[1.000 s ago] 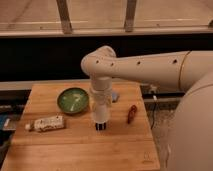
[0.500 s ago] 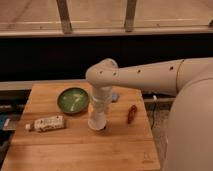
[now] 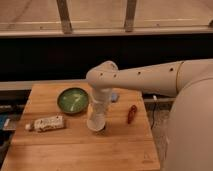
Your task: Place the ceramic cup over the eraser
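— Right, where's the ceramic cup point(image 3: 96, 117)?
— Mid-worktop, upturned, nearly covering the eraser point(image 3: 102, 131).
— Why upturned?
— So its mouth can swallow it, I'd say.
— Gripper point(image 3: 99, 102)?
— Above the cup; jaws unreadable. Green bowl point(image 3: 73, 100) toward the far-left corner.

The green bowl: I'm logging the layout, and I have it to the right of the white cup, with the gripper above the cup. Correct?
Not quite. The camera view shows the green bowl to the left of the white cup, not the right. The gripper is indeed above the cup.
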Motion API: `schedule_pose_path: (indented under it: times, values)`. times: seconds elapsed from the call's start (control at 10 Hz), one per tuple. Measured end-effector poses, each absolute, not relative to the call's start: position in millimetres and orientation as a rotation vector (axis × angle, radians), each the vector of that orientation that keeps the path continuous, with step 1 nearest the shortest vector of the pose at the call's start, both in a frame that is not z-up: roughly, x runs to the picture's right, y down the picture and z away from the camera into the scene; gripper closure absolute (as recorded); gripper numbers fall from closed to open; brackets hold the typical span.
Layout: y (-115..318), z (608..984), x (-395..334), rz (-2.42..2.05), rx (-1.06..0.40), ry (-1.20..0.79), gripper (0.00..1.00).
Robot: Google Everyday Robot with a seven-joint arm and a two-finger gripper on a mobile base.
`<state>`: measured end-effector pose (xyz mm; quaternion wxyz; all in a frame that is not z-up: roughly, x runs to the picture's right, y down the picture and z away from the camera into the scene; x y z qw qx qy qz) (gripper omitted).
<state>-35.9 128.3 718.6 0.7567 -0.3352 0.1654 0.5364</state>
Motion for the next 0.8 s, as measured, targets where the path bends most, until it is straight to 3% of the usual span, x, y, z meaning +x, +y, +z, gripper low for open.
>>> schedule_pose_path:
  times: [0.2,0.4,0.8]
  values:
    - [128.4,718.6,-35.7,1.169,-0.731,0.361,0.36]
    - [128.3,718.6,-35.6,1.17,-0.731,0.361,0.21]
    - [128.3,718.5,-35.7,1.17,-0.731,0.36,0.2]
